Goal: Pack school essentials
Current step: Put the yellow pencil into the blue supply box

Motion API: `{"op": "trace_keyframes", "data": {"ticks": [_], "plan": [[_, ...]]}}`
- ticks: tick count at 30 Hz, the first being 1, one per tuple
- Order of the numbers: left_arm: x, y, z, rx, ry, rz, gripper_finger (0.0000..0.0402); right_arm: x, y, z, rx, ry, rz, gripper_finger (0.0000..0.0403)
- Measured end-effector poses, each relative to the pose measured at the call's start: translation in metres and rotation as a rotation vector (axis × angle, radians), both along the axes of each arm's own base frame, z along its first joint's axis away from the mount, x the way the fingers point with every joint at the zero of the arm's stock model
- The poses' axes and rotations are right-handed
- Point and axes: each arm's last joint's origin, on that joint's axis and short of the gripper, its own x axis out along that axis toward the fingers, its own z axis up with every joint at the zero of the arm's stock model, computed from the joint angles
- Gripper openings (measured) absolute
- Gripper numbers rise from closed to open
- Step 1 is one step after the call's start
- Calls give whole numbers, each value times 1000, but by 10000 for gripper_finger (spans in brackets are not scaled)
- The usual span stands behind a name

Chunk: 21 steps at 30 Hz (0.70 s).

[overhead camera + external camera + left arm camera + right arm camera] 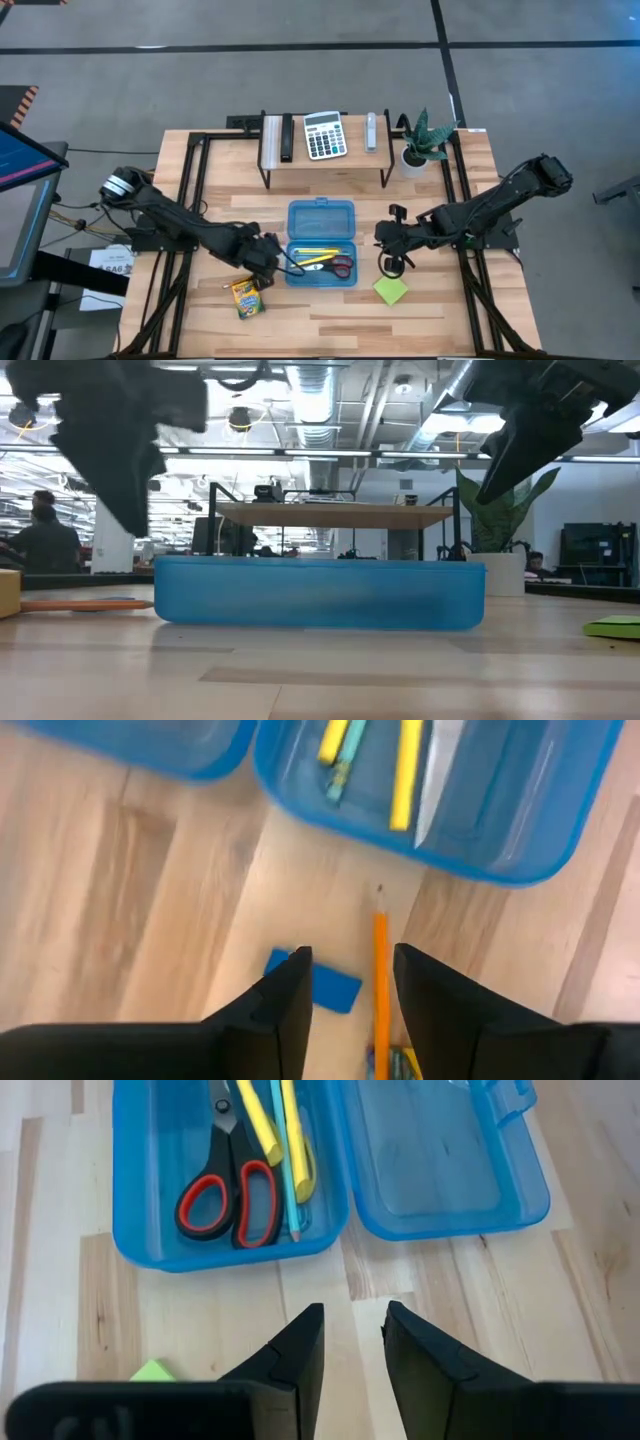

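An open blue pencil case (pixel 320 232) lies at mid-table, with its lid toward the far edge. Its near tray (pixel 230 1230) holds red-handled scissors (pixel 230 1190), yellow pencils (pixel 258 1125) and a thin green pen (pixel 285 1175). My left gripper (pixel 352 960) hovers open just left of the tray (pixel 270 255). It is above a small blue eraser (pixel 315 985) and an orange-yellow pencil (pixel 381 980), both flat on the wood. The crayon box (pixel 246 297) lies nearer the front edge. My right gripper (pixel 353 1315) is open above bare table right of the case (pixel 385 238). The lime sticky-note pad (pixel 391 290) lies near it.
A low shelf (pixel 325 160) along the far edge carries a calculator (pixel 323 135) and black and grey bar-shaped items. A potted plant (pixel 420 145) stands at its right end. Bare wood lies in front of the case toward the near edge. People show in the room behind.
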Motion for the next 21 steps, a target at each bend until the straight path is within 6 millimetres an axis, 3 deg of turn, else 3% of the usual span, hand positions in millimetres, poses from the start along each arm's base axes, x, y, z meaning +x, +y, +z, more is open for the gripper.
{"op": "trace_keyframes", "data": {"ticks": [6, 21], "plan": [[-17, 4, -13, -45, -18, 89, 130, 2, -2, 1, -1, -17, -3, 127], [-4, -2, -36, -72, -72, -22, 168, 4, -2, 2, -6, -31, 9, 127]]}}
